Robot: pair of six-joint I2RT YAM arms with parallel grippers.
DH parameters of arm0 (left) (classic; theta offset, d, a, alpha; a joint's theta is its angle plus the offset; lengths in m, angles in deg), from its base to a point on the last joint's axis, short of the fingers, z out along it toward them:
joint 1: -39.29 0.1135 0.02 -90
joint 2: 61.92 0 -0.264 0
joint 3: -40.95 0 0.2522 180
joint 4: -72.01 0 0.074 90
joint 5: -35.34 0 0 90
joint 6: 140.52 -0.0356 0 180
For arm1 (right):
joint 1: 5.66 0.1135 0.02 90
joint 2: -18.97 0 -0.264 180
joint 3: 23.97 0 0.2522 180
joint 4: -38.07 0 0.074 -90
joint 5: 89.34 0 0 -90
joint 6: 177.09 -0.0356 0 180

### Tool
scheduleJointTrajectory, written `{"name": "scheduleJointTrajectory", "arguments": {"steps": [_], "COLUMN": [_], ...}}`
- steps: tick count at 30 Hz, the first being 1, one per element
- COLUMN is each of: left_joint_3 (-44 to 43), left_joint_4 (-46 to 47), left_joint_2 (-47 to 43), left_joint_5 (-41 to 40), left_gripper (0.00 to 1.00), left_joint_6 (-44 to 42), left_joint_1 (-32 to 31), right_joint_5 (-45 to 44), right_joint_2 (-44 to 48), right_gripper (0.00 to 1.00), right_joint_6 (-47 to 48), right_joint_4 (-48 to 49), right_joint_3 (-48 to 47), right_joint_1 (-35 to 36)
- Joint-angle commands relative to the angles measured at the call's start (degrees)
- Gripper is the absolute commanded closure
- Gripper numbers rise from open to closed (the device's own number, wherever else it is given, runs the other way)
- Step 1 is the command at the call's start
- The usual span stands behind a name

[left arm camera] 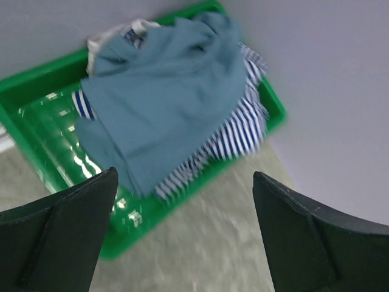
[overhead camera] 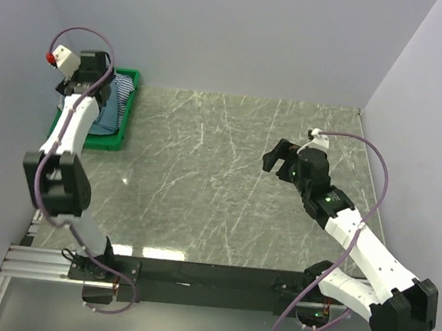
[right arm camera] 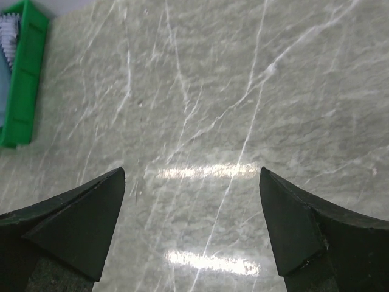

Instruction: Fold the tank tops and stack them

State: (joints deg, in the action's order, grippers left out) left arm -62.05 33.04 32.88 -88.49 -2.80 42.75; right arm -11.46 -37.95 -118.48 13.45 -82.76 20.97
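Presently, tank tops [overhead camera: 112,113] lie heaped in green bin [left arm camera: 36,79] at tabletop [overhead camera: 220,173] far-left corner, teal top [left arm camera: 164,103] over thin-striped top [left arm camera: 234,131]; prob. light, limp, slack cloth, so pinch a hem/strap edge; left fingers [left arm camera: 61,225] spread wide, empty, above heap, right fingers [right arm camera: 73,225] likewise apart over tabletop.

Robotics lab cell: bare pale walls [overhead camera: 243,33] box in a marbled desk [overhead camera: 225,198], aluminium rail [overhead camera: 37,261] mounting at its near edge.

Tank tops [left arm camera: 164,103], perhaps two, in far-left bin [left arm camera: 42,73]
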Motion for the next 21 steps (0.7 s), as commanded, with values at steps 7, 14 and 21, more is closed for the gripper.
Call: {"name": "scheduleJointTrajectory", "arguments": {"steps": [7, 14, 21], "left_joint_3": [-20.1, -22.4, -19.9], "left_joint_4": [-5.8, -4.1, -2.6], "left_joint_2": [25.0, 33.4, 33.3], "left_joint_5": [2.4, 6.4, 6.6], "left_gripper": [0.07, 0.12, 0.42], "left_joint_6": [-1.4, -4.0, -4.8], "left_joint_1": [9.0, 11.0, 11.7], "right_joint_5": [6.8, 8.2, 9.7], "right_joint_2": [-1.3, -3.4, -4.9], "right_gripper": [0.04, 0.05, 0.07], "right_joint_6": [1.1, 0.9, 0.6], "right_joint_4": [2.7, 3.2, 4.1], "right_joint_3": [-2.2, -1.7, -0.9], "right_joint_1": [0.3, 0.4, 0.3]}}
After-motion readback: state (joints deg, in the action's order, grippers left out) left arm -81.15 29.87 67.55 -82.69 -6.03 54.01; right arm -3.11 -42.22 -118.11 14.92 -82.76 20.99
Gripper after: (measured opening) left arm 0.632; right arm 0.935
